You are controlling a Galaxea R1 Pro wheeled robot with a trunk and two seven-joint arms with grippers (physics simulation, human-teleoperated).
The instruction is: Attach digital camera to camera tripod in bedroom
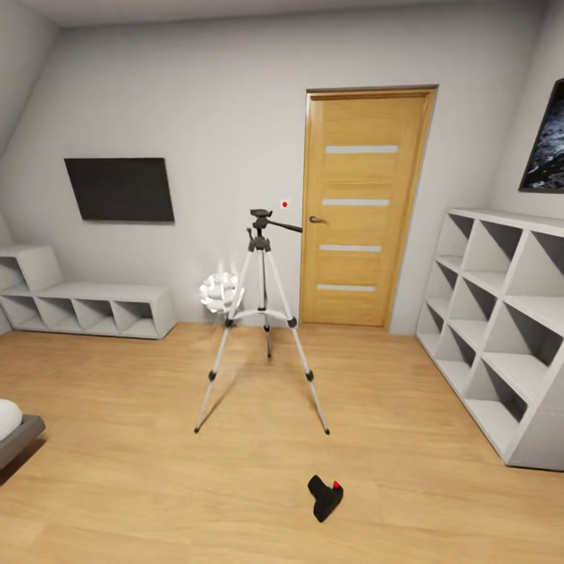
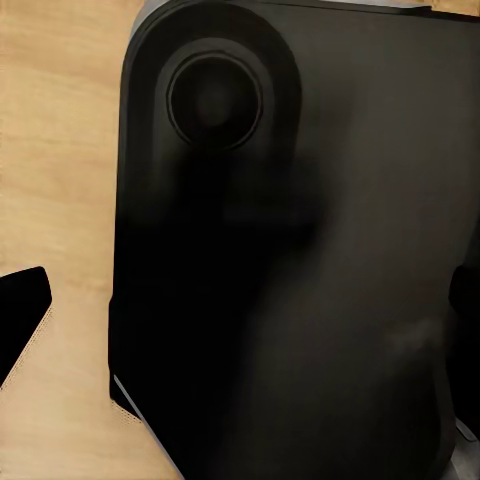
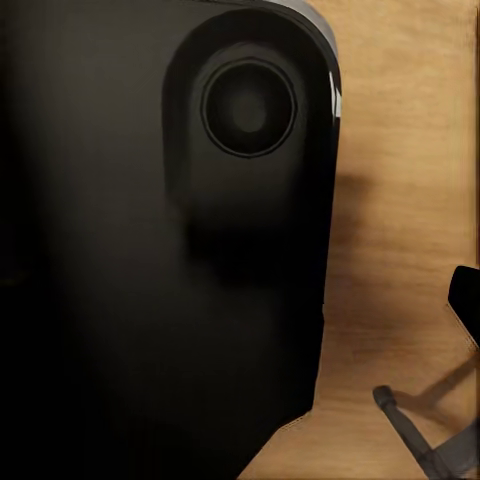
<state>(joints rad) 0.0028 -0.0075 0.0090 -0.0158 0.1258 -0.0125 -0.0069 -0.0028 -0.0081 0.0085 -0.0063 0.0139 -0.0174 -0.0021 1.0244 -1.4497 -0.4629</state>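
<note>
The camera tripod (image 1: 262, 313) stands mid-room on the light wood floor, with silver legs spread and a black head whose pan handle points right toward the door. The digital camera (image 1: 324, 497) lies on the floor in front of the tripod, nearer me and slightly right, a small black body with a red dot. In the left wrist view my left gripper (image 2: 240, 320) hangs open over the floor, with one dark fingertip (image 2: 22, 315) at the frame's edge. My right gripper (image 3: 240, 310) also looks open, with one fingertip (image 3: 466, 300) at the edge. Nothing is between either pair of fingers.
An oak door (image 1: 362, 207) with pale stripes is behind the tripod. White cube shelves (image 1: 501, 329) line the right wall, and a low shelf (image 1: 86, 305) the left. A bed corner (image 1: 14, 431) sits at the left. The robot's black body (image 2: 300, 250) is in both wrist views.
</note>
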